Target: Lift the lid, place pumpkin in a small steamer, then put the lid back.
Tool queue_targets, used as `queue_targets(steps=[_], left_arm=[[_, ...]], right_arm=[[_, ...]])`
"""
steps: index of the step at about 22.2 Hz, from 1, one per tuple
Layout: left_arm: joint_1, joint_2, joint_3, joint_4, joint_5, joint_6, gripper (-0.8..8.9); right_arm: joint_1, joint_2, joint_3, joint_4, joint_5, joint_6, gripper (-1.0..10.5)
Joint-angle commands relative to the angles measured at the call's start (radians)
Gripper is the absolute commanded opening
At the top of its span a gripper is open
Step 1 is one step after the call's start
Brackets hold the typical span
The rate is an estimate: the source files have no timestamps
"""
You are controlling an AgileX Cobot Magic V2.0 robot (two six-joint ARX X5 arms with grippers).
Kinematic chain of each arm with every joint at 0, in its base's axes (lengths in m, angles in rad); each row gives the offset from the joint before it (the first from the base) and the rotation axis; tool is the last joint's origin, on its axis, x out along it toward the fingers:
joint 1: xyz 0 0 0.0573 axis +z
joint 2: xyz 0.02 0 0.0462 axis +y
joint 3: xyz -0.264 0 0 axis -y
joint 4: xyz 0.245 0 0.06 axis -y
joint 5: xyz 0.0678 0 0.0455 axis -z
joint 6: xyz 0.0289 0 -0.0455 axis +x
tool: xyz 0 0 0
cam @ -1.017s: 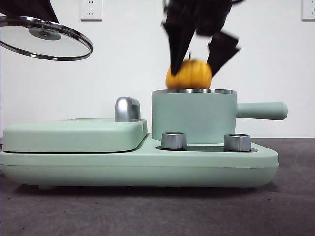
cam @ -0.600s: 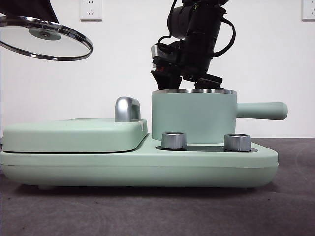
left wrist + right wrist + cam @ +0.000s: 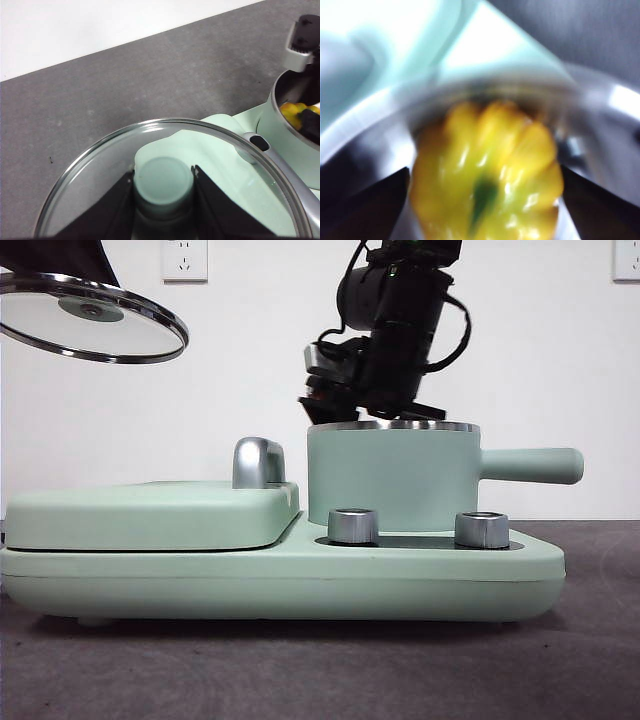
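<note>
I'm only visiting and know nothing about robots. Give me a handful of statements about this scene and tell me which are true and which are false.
1. The lid is sitting on the small steamer. False: it is held up in the air, off to the side above the griddle cover.
2. The left gripper grips the lid by its knob. True.
3. The pumpkin lies on the table beside the appliance. False: it is down inside the small steamer.
4. The right gripper reaches into the small steamer, its jaws on either side of the pumpkin. True.
5. The small steamer's handle points straight up. False: it sticks out sideways.
</note>
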Motion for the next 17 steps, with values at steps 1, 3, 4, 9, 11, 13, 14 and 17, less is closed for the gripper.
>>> queue_targets(steps=[1,3,4,9,11,13,14,17], left_arm=[[-0.001,0.001,0.02,0.027,0.003,0.006,0.11],[-0.001,0.001,0.02,0.027,0.003,0.005,0.11],[-0.001,0.001,0.02,0.027,0.003,0.005,0.11],[-0.001,0.001,0.02,0.027,0.003,0.002,0.11],[-0.001,0.001,0.02,0.026,0.003,0.002,0.11],[-0.001,0.001,0.02,0.026,0.003,0.002,0.11],[-0.001,0.001,0.02,0.026,0.003,0.002,0.11],[-0.001,0.001,0.02,0.025,0.003,-0.004,0.11]], right_arm=[[0.015,0.026,0.028,-0.002,-0.009,-0.006,5.3],[0.016,0.009,0.042,-0.033,-0.008,-0.006,5.3],[0.016,-0.007,0.052,-0.06,-0.008,-0.003,5.3],[0.014,-0.134,0.073,-0.119,-0.004,-0.002,4.1],[0.012,-0.185,0.072,-0.095,-0.005,0.001,4.1],[0.008,-0.235,0.072,-0.117,-0.004,0.005,4.0],[0.008,-0.259,0.069,-0.131,-0.004,0.005,3.7],[0.009,-0.336,0.026,-0.09,0.0,0.005,3.4]])
